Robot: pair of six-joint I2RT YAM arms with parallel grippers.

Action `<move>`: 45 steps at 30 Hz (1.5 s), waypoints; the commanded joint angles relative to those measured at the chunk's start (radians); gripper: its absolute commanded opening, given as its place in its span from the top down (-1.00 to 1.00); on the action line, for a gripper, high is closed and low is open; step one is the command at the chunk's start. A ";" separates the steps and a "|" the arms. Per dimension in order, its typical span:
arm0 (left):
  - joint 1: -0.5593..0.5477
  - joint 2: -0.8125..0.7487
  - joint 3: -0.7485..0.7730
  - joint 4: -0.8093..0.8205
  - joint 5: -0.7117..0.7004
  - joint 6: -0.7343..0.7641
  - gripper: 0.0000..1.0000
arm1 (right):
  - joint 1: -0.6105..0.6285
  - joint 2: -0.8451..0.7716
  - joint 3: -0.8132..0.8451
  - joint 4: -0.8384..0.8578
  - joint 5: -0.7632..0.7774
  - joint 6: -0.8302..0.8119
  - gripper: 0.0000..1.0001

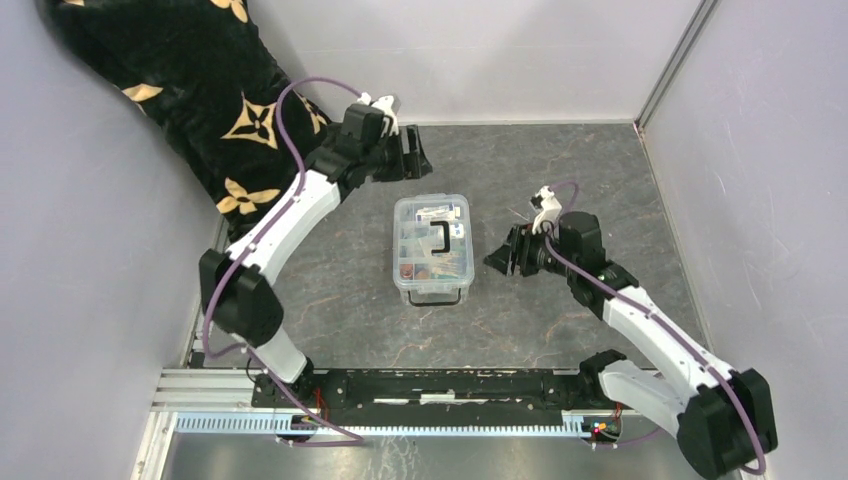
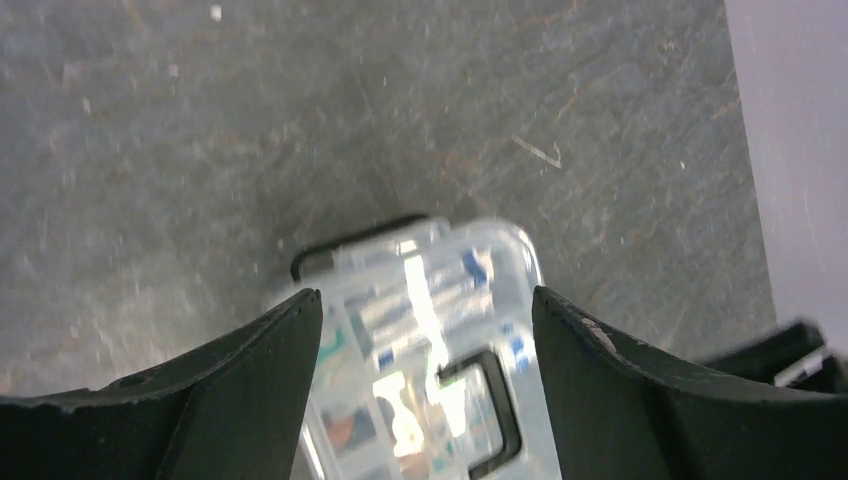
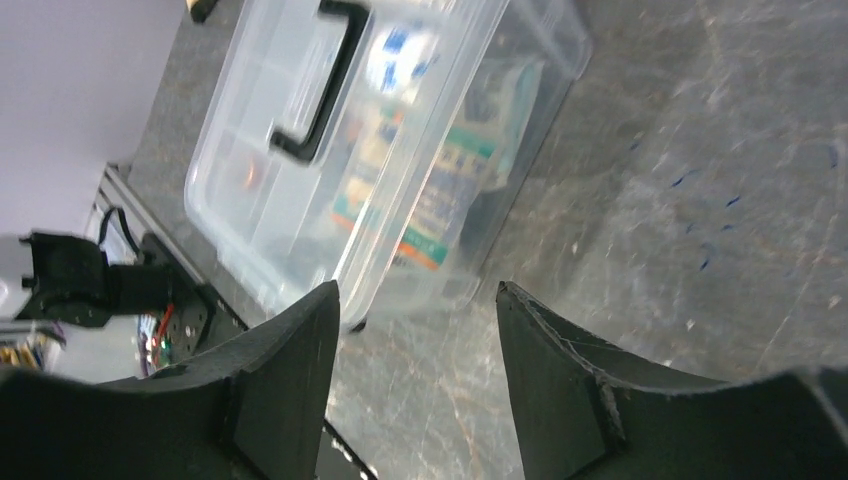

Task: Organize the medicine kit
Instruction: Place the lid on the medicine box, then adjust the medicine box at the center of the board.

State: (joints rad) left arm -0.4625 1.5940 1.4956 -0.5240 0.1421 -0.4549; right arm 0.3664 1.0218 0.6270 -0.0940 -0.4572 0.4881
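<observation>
Both hands are released, fingers spread. The left hand point(image 1: 415, 157) hangs off the far end of the medicine kit point(image 1: 432, 250); the right hand point(image 1: 503, 256) sits near its right edge. The kit is clear rectangular plastic, lidded, with a black handle point(image 1: 441, 240), and stands on the mottled grey table point(image 1: 570, 165) with open surface on every side.

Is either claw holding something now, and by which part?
Nothing is held. The left claw and the right claw are both open, each apart from the closed medicine kit.
</observation>
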 commanded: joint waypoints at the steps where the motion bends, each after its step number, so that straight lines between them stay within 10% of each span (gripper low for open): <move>1: 0.005 0.132 0.162 -0.012 -0.001 0.105 -0.66 | 0.084 -0.146 -0.091 0.005 0.063 -0.006 -0.26; 9: 0.138 0.283 0.211 0.091 0.209 -0.026 -0.66 | 0.274 -0.325 -0.327 0.228 0.215 0.045 0.12; 18: 0.163 0.417 0.229 0.123 0.324 -0.096 -0.67 | 0.484 -0.156 -0.429 0.535 0.375 0.128 0.29; 45: 0.173 0.446 -0.025 0.157 0.486 -0.199 -0.60 | 0.465 0.104 -0.395 0.719 0.519 0.274 0.68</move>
State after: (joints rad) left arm -0.2871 2.1361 1.5208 -0.3630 0.5961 -0.6468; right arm 0.8597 1.1080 0.1867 0.5465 0.0696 0.7418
